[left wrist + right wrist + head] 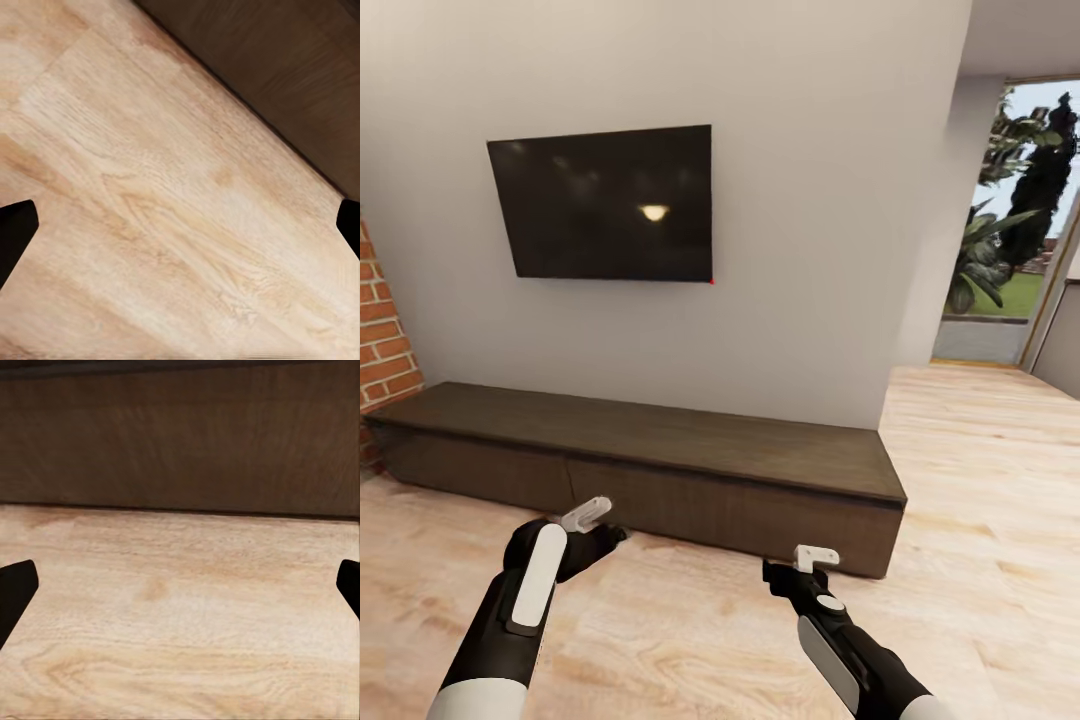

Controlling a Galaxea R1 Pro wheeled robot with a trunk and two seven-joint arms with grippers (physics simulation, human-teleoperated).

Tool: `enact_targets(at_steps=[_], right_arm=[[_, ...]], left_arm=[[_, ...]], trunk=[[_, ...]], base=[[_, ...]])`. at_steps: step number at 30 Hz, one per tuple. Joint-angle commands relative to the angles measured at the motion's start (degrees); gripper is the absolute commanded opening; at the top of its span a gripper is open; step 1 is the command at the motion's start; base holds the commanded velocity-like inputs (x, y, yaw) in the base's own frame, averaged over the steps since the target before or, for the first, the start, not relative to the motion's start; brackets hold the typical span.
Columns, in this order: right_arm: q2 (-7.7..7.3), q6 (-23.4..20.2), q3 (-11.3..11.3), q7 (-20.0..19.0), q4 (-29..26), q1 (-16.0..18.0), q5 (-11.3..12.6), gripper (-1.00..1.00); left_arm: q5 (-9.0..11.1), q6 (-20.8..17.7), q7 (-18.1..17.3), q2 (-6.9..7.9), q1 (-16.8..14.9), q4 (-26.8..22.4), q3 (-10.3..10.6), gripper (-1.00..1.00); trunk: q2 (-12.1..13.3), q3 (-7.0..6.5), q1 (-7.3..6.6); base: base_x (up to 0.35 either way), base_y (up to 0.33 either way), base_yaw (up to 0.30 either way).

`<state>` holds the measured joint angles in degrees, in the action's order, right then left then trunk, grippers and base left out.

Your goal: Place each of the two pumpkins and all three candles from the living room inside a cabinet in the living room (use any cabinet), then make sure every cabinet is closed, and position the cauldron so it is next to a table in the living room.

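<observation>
My left gripper and right gripper, both spread and empty, hang low facing the closed cabinet at twelve o'clock, ready to pull a front.

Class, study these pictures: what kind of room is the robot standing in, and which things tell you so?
Most likely a living room. A dark flat television hangs on the wall above a long low dark brown cabinet, its fronts shut. Pale wooden floor, a strip of brick, and a garden window suit a home.
</observation>
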<state>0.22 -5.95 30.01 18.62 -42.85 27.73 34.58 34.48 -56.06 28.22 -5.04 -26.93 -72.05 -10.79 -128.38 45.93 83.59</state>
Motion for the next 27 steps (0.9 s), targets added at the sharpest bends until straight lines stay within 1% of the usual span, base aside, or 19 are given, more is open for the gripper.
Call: enact_targets(at_steps=[1,12,17,25,27], right_arm=[[-0.05,-0.2,0.2,0.5,-0.1,0.0,0.3,1.0],[-0.05,-0.2,0.2,0.5,-0.1,0.0,0.3,1.0],[-0.05,-0.2,0.2,0.5,-0.1,0.0,0.2,1.0],[-0.05,-0.3,0.2,0.5,-0.1,0.0,0.2,1.0],[-0.05,-0.2,0.2,0.5,-0.1,0.0,0.2,1.0]], left_arm=[[0.6,-0.2,0.5,-0.02,0.0,0.0,-0.1,1.0],[0.8,-0.2,0.5,-0.02,0.0,0.0,-0.2,1.0],[0.9,-0.2,0.5,0.04,0.0,0.0,-0.3,1.0],[0.6,-0.1,0.5,0.21,0.0,0.5,-1.0,1.0],[0.5,-0.1,0.6,0.54,0.0,0.5,-1.1,1.0]], trunk=[[0.4,-0.12,-0.27],[4.8,-2.1,-2.68],[6.8,-2.99,-3.78],[10.0,-4.43,-5.54],[10.8,-4.79,-5.98]], base=[[-0.305,-0.052,0.27],[-0.327,-0.006,0.27],[-0.338,0.062,0.27],[-0.339,0.085,0.27],[-0.339,0.086,0.27]])
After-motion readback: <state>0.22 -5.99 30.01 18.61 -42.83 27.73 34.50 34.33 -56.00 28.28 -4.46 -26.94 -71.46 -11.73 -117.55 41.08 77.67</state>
